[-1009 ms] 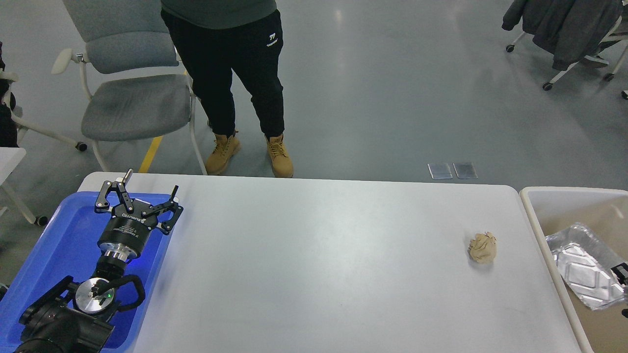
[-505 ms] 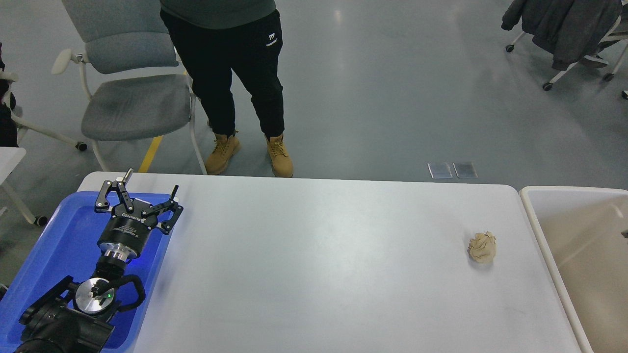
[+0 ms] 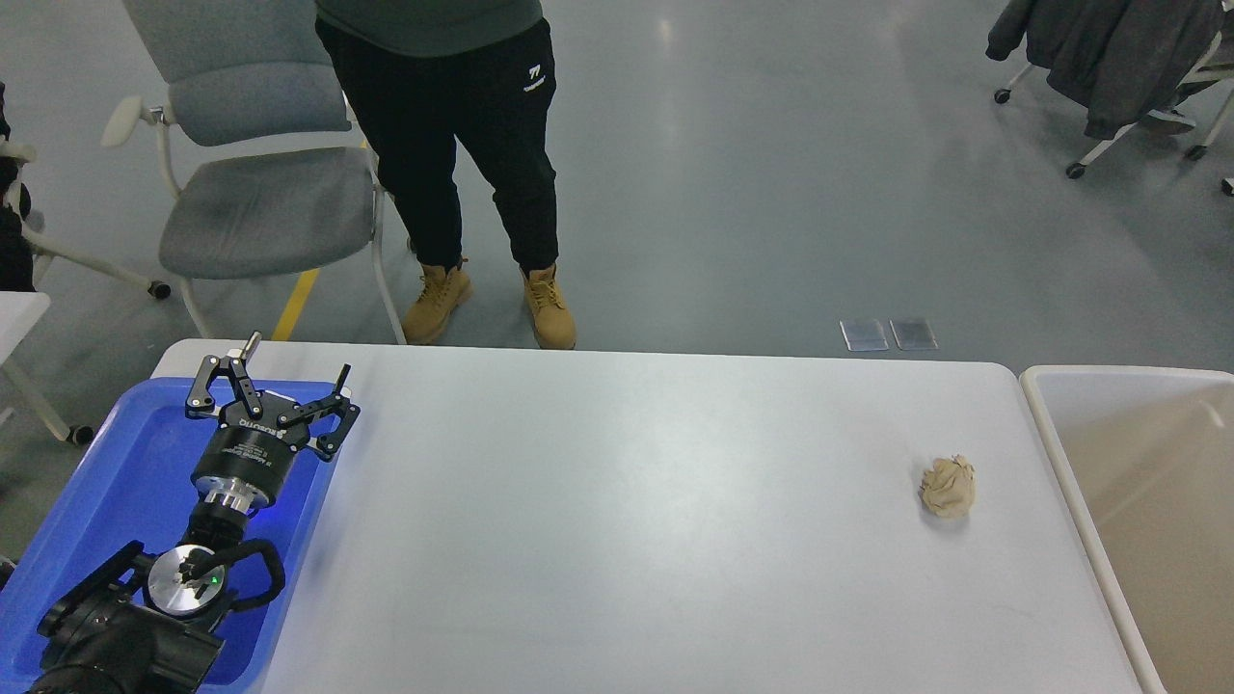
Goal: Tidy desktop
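— What sat in the containers?
— One blue tray at the desktop's left edge, left gripper spread apart above it. One beige bin beyond the right edge.
— Loose items?
— One crumpled paper ball near the right edge.

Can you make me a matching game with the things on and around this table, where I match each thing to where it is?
Things:
1. crumpled paper ball
2. blue tray
3. beige bin
4. left gripper

Places:
A. past the right end of the desktop
B. on the desktop, near its right end
C. hovering open over the blue tray
D. at the left end of the desktop

Pairs: 1-B, 2-D, 3-A, 4-C
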Robot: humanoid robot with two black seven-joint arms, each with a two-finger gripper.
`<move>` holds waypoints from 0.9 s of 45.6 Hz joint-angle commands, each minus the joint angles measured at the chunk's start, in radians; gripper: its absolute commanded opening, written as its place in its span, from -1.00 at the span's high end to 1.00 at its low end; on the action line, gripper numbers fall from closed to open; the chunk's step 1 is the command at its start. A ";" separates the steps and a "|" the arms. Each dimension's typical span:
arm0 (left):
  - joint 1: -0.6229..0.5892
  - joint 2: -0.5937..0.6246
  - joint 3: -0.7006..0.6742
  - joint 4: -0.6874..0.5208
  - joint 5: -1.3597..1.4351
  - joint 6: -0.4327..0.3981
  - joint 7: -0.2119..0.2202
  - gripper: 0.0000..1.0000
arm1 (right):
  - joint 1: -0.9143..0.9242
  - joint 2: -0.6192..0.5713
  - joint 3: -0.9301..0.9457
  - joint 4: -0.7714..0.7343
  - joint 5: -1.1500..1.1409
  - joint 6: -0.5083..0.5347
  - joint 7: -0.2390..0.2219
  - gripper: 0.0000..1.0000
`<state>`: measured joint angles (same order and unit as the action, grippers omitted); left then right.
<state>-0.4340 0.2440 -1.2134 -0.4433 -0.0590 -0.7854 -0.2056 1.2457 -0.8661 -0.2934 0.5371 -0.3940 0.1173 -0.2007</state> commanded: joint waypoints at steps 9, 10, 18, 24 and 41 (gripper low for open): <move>0.000 0.000 0.000 0.000 0.001 0.000 0.000 -1.00 | 0.340 -0.028 -0.401 0.175 -0.022 0.163 0.000 -1.00; 0.000 0.000 0.000 0.000 0.001 0.000 0.000 -1.00 | 0.357 -0.030 -0.412 0.187 -0.022 0.174 0.001 -1.00; 0.000 0.000 0.000 0.000 0.001 0.000 0.000 -1.00 | 0.543 -0.060 -0.458 0.257 -0.025 0.391 0.000 -1.00; 0.000 0.000 0.000 0.000 -0.001 0.000 0.000 -1.00 | 0.638 -0.063 -0.480 0.287 -0.029 0.530 0.000 -1.00; 0.000 0.000 0.000 0.000 0.001 0.000 0.000 -1.00 | 0.905 0.067 -0.816 0.524 -0.037 0.604 0.000 -1.00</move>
<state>-0.4341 0.2439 -1.2134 -0.4433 -0.0593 -0.7854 -0.2056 1.9829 -0.8787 -0.9049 0.9126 -0.4293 0.6609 -0.2010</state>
